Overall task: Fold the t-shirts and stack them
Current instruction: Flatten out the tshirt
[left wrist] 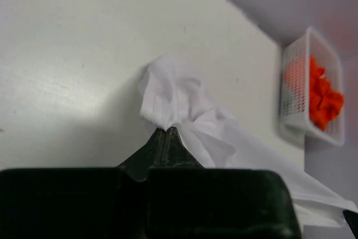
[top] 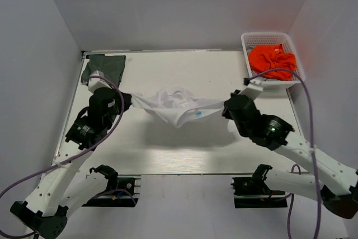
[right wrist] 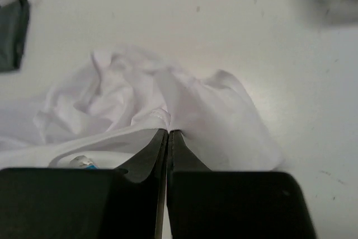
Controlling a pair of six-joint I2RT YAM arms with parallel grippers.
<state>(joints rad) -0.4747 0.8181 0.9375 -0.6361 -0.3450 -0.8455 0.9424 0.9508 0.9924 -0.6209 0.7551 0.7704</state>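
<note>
The white t-shirt (top: 176,106) hangs bunched and stretched between my two grippers above the table's middle, with a small blue tag (top: 198,113) on its hem. My left gripper (top: 130,100) is shut on its left edge (left wrist: 168,104). My right gripper (top: 225,108) is shut on its right edge (right wrist: 184,110). The dark grey-green t-shirt (top: 104,68) lies folded at the far left corner of the table; its edge shows in the right wrist view (right wrist: 12,34).
A white basket (top: 272,40) with an orange cloth (top: 272,60) stands at the far right corner; it also shows in the left wrist view (left wrist: 310,90). Grey walls enclose the white table (top: 184,149).
</note>
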